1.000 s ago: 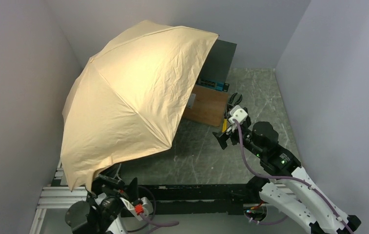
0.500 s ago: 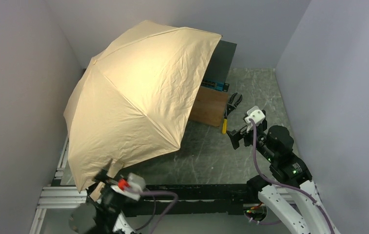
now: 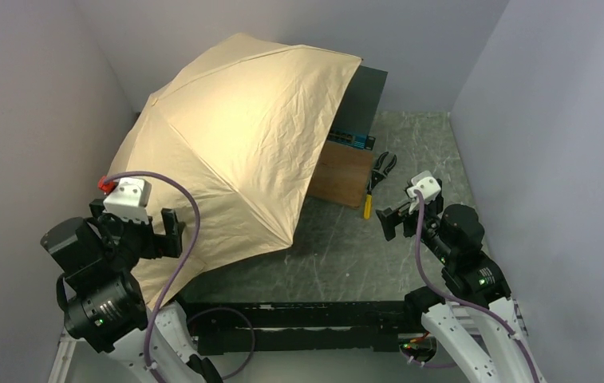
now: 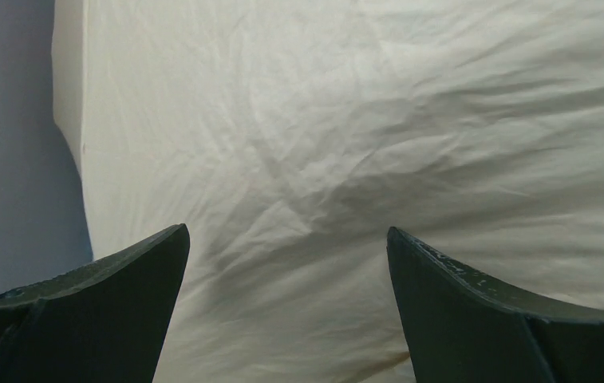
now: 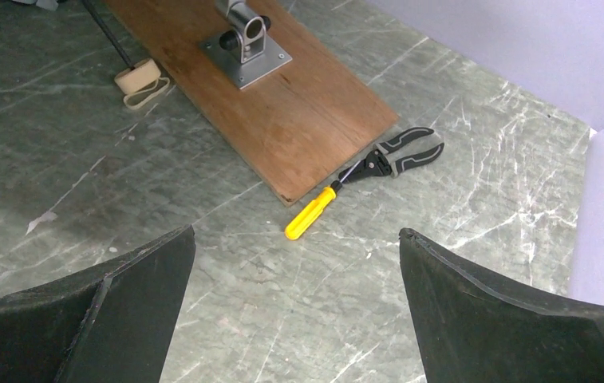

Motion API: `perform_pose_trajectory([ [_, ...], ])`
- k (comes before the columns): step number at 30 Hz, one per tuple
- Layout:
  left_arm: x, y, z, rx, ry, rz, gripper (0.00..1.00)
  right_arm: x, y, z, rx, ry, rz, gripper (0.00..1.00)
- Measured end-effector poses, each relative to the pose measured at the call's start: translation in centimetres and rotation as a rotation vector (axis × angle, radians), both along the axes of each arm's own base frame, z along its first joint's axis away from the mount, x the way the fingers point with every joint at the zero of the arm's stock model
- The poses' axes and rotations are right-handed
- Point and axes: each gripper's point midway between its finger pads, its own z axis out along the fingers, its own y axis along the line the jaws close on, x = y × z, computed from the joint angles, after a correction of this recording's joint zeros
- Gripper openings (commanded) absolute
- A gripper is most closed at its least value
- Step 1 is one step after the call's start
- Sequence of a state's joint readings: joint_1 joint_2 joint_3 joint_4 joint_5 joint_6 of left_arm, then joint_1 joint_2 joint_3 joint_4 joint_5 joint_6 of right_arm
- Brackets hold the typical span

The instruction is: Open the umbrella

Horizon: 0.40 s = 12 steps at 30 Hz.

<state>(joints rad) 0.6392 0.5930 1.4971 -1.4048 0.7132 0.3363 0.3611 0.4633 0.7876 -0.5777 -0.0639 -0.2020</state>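
Top view. Table: dark grey-green stone pattern with pale veins. Pale grey-lilac walls close it in at 9, 12 and 3 o'clock.

The umbrella stands open, its tan canopy tilted and filling the table from 8 to 12 o'clock. Its cream handle lies on the stone against the edge of a wooden board.

Left gripper at 8 o'clock: fingers spread, nothing clasped. The wrinkled canopy fills its wrist view, and I cannot tell whether they touch.

Right gripper at 4 o'clock: fingers apart and empty above bare stone.

Black-handled pliers and a yellow-handled tool lie just beside the board's corner.

Hidden or cut off:
- The canopy covers the shaft, ribs and most of the board in the top view.
- A dark box at 12 o'clock is partly covered.
- A metal bracket on the board is cropped at the frame top.
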Motion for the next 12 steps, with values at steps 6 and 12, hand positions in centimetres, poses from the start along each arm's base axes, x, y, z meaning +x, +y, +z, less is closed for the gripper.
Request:
perform_pose_trajectory([
  [6, -0.2, 3.1, -2.2, 0.133, 0.028, 0.115, 1.00, 0.0, -0.5, 0.0, 0.001, 0.000, -0.021, 1.00],
  [12, -0.5, 5.7, -2.9, 0.231, 0.034, 0.225, 1.00, -0.6, -1.3, 0.1, 0.004, -0.008, -0.046, 1.00],
])
